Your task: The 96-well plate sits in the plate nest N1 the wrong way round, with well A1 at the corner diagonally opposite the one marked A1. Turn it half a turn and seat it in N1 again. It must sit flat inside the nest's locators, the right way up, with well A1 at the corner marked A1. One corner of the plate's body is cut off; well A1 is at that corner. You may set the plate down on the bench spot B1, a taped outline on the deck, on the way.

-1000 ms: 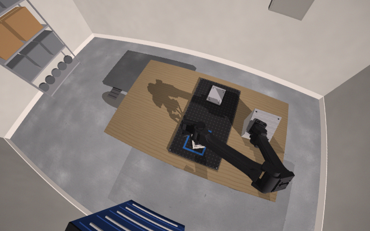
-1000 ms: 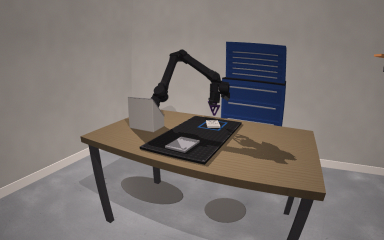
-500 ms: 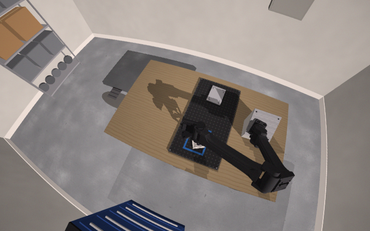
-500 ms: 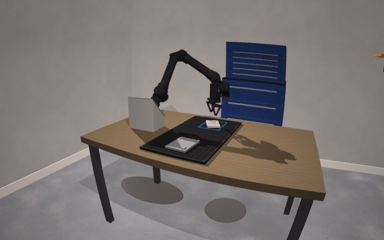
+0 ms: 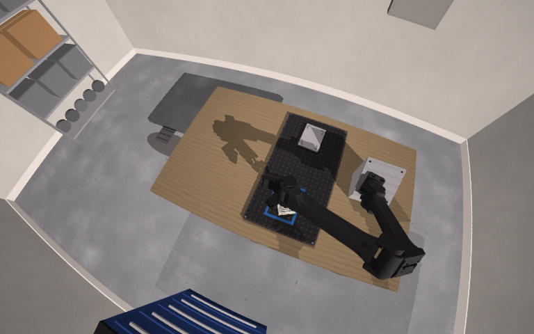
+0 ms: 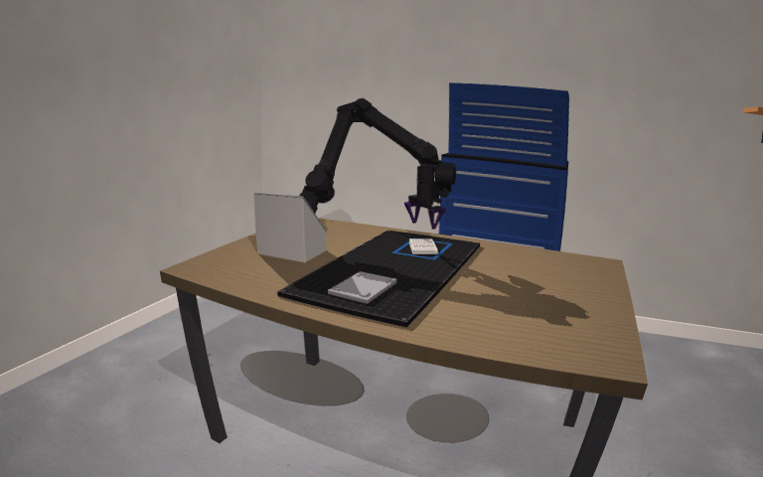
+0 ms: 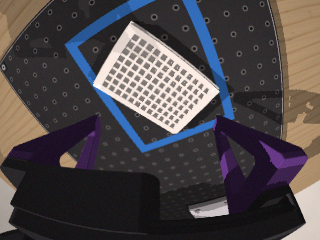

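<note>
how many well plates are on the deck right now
1. The 96-well plate lies inside the blue taped outline B1, below the open tool. The nest N1 at the deck's other end holds none. Nothing suggests another is hidden.

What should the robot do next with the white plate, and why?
Probably lower the open pincer straight down around the plate. The plate lies alone inside the blue taped outline, the pincer hangs above it holding nothing, and the nest waits without it.
</note>
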